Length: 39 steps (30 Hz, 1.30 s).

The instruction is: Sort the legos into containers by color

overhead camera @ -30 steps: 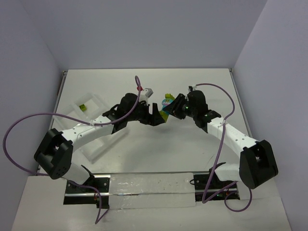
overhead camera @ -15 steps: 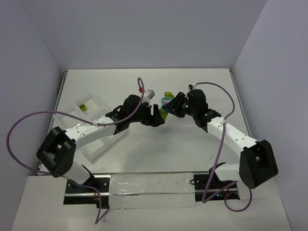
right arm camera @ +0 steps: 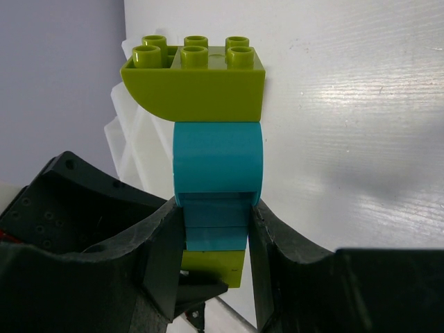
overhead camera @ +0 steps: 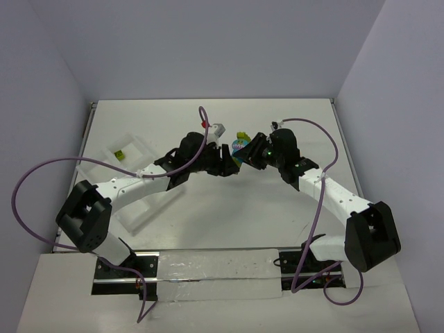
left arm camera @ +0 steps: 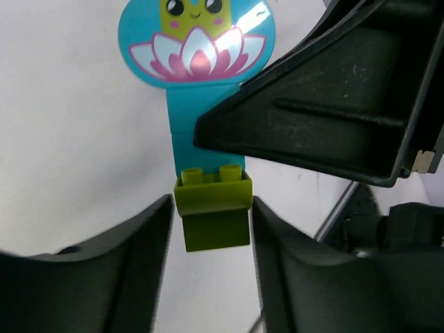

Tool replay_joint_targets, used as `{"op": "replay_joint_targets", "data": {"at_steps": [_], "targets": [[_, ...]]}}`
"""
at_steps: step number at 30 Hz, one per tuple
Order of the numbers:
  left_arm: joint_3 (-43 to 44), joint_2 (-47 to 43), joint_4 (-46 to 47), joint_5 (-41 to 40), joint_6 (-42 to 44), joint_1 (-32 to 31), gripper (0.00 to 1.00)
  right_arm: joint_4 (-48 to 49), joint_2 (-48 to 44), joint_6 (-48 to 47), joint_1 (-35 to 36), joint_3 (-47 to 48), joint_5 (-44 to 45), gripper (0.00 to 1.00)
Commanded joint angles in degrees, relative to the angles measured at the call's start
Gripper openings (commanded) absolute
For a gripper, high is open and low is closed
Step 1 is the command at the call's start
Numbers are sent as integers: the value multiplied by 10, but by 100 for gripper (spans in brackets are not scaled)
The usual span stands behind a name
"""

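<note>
Evidently the right gripper (right arm camera: 215, 225) is clamping the teal middle of a lego stack (right arm camera: 218, 163) over the table (overhead camera: 243, 215), steadying it so the left gripper (left arm camera: 211, 229), its fingers flanking the small lime end brick (left arm camera: 214, 208), can pull that off, though whether they are pinching yet I cannot tell.

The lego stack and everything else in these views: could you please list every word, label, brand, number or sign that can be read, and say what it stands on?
None: no words, numbers or brand marks can be read in any view.
The lego stack bears only a picture: its teal round lego shows a smiling yellow-green face above a pink and white lotus, without letters.
</note>
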Motion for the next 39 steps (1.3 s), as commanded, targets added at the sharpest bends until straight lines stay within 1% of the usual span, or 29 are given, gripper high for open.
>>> {"op": "replay_joint_targets", "data": {"at_steps": [1,4,6,8,10,18,25,27,31,34,38,39], "targets": [[26,9,30,7,-6,-4,40,29,0,-3,2,28,-2,4],[22,5,29,9,-9,-4,26,29,0,-4,2,28,-1,4],[19,1,29,10,-10,-4,23,29,1,-3,2,27,-2,4],[15,-5,25,10,-7,-4,9,32,2,-1,2,27,-1,4],[13,-10,13,9,-2,-4,1,28,2,-2,1,28,6,4],[-37,-52,1,12,7,-4,0,30,22,2,-34,45,3,4],[-55,-70,-14,1,14,-3,0,39,49,4,-45,46,-2,4],[-53,-74,-23,-7,20,-2,0,35,56,-9,-45,41,2,4],[-53,-101,-60,-22,33,14,0,-13,68,-53,-43,28,44,4],[-63,-139,-80,3,55,41,0,-45,84,-96,-43,15,77,6],[-69,-167,-115,80,81,87,0,-50,102,-124,-40,-2,86,14],[-67,-172,-124,87,83,101,0,-53,111,-129,-40,-2,85,16]]}}
